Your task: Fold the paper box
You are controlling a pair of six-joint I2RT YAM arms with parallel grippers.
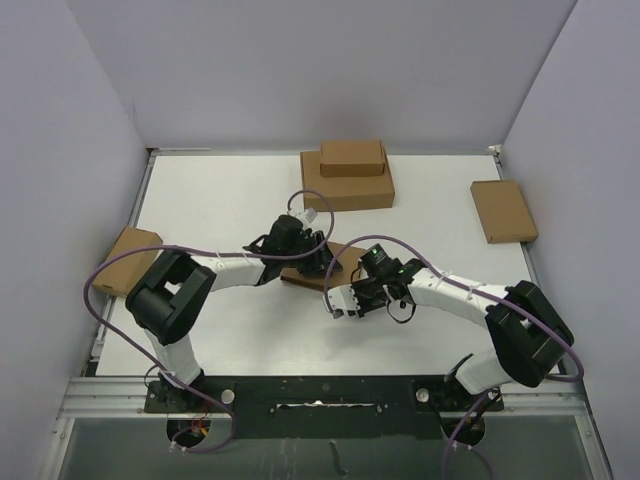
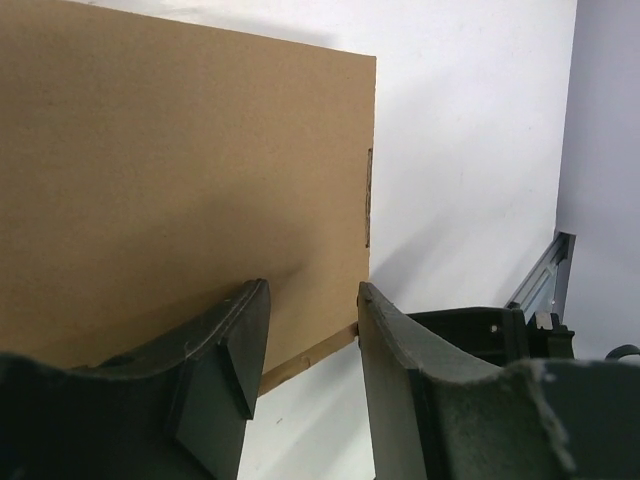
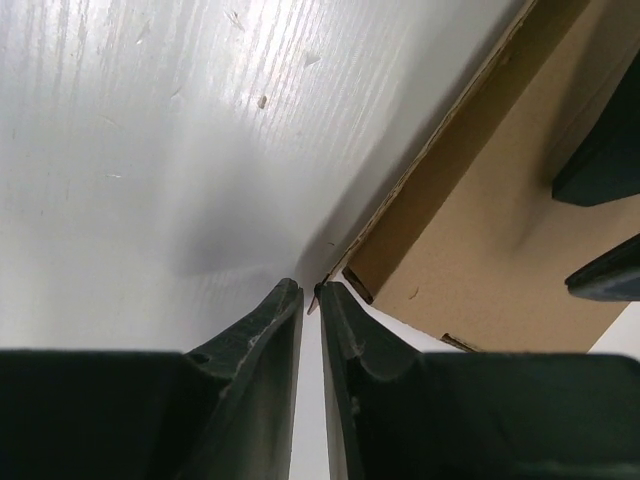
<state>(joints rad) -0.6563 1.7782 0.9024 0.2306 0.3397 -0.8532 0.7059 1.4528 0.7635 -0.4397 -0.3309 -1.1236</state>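
the paper box (image 3: 470, 260) was plain brown, one wall raised. left gripper (image 2: 312, 295) stood half open at its panel edge; right gripper (image 3: 311, 290) was narrowed at a corner, grip unclear.

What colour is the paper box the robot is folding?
The paper box is plain brown cardboard; it shows best in the left wrist view.

white table (image 1: 230, 330) bears paper box (image 1: 305, 277) centrally, wide box (image 1: 347, 190) behind, right box (image 1: 503, 210), left box (image 1: 128, 255).
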